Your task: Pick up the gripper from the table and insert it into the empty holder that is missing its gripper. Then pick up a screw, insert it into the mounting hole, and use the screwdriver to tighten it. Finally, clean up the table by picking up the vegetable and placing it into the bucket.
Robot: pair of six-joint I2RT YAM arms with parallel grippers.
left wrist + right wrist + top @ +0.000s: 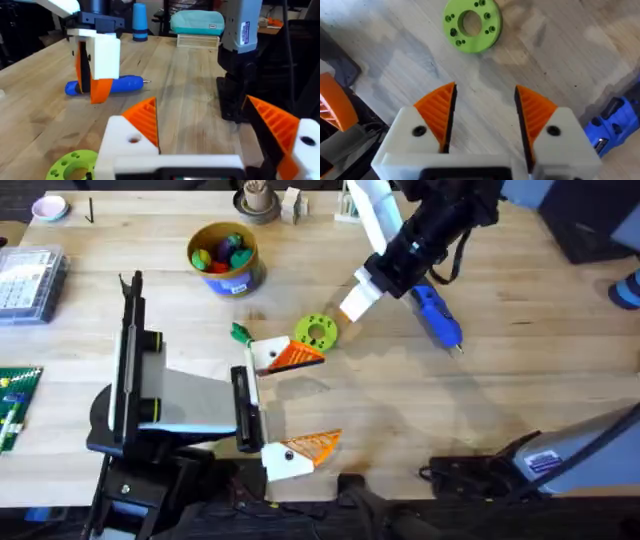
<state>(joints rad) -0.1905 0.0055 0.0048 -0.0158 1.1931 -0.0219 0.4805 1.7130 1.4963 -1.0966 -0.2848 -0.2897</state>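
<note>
**Across the pale wooden surface: both claws spread, nothing held**

Nearest your side of the surface (470, 405), light planks with a visible grain, the left claw (326, 398) lies low with its white, orange-tipped fingers spread far apart and only bare wood between them; its wrist view shows the same wide gap (200, 102). At the left edge a green board (15, 405) is cut off by the frame.

Just beyond the left claw's farther finger lies the vegetable (240, 333), small, dark green and elongated, partly hidden by that finger. Near it on the right sits a lime-green disc (317, 330) with a round centre hole and smaller holes around it (472, 22).

Past the disc hangs the right claw (352, 308), pointing down; its own camera shows the ribbed orange pads parted with bare wood between them (485, 95). Beside it the screwdriver (437, 312) lies flat, blue and pen-shaped, its thin metal bit pointing toward your side; the right wrist view cuts off most of it (612, 120).

Farther back stands the bucket (236, 280), upright, yellow-tan with a blue lower band and colourful toys inside. A clear box (30, 275) sits at the left edge.

Along the far edge you have a brown cup (257, 200) and a small white block (291, 204) beside it, too small to identify. Beyond the surface the room is dark; a teal case (197, 22) rests on a pale rack at one end of the surface.
</note>
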